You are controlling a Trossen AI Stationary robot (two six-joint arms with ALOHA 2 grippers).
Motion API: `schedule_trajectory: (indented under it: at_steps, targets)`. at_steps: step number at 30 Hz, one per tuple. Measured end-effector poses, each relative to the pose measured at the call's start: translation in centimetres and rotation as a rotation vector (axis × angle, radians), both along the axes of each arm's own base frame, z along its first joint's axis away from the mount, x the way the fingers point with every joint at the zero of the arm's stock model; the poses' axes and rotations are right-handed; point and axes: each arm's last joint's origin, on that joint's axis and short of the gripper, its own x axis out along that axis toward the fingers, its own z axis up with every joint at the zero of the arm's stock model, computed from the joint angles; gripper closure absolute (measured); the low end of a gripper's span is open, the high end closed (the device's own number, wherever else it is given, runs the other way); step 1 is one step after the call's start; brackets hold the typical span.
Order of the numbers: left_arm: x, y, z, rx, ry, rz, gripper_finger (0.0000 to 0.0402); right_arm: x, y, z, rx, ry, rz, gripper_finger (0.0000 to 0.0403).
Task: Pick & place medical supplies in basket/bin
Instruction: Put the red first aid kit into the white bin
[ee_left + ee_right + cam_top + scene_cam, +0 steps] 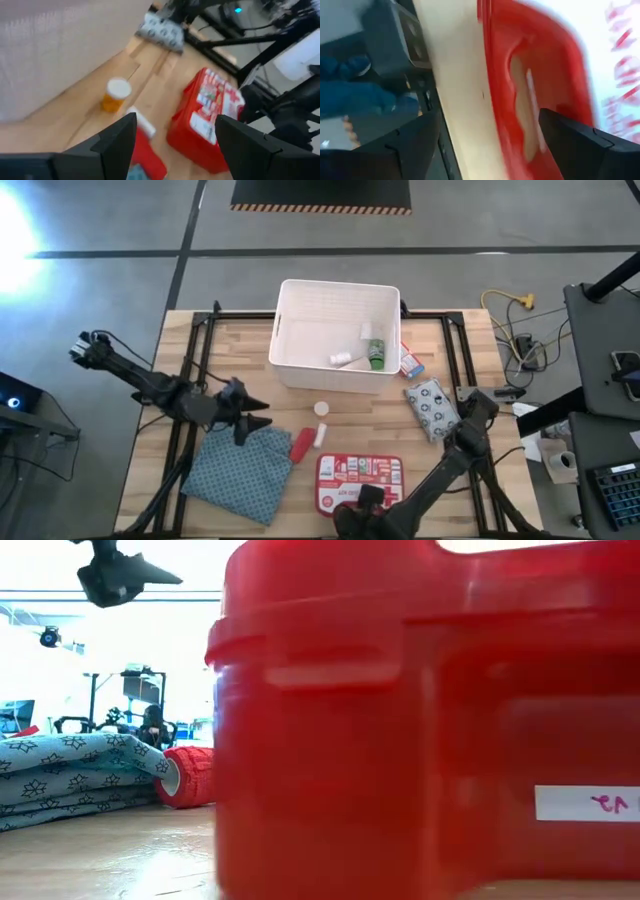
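Right gripper [352, 498] jaws wide, nothing held, at the case's [358, 478] 6 o'clock edge; I'd close on that handle next. Left gripper [262, 416] open, hovering over cloth [240, 470], tube [301, 444] just beside. Bin [300, 370] at 12 holds two bottles.

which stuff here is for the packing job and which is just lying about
For the job:
- white bin
- green-capped bottle and white bottle, both in the bin
- first aid case
- red tube
- small capped bottle
- dotted soft pack
- small box

Lying about:
- patterned cloth
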Motion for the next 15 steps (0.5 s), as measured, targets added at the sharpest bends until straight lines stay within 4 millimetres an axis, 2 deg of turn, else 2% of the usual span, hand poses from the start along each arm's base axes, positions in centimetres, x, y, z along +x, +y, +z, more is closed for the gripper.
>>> schedule_trajectory:
  at_steps: [4, 7, 11, 15]
  targets:
    - [0.0, 0.0, -0.4, -0.023, 0.012, 0.006, 0.0152, 0.6, -1.2, -1.0, -0.023, 0.046, -0.031, 0.0084]
    - [0.0, 0.0, -0.5, -0.017, 0.014, 0.003, 0.0152, 1.3, -2.9, -1.6, -0.066, 0.081, -0.064, 0.0117]
    - [0.0, 0.0, -0.7, -0.01, 0.021, 0.002, 0.0152, 2.3, -4.9, -1.7, -0.106, 0.109, -0.012, 0.019]
    - [-0.1, 0.0, -0.9, -0.001, 0.038, 0.001, 0.0152, 3.3, -6.2, -1.6, -0.109, 0.116, 0.014, 0.0281]
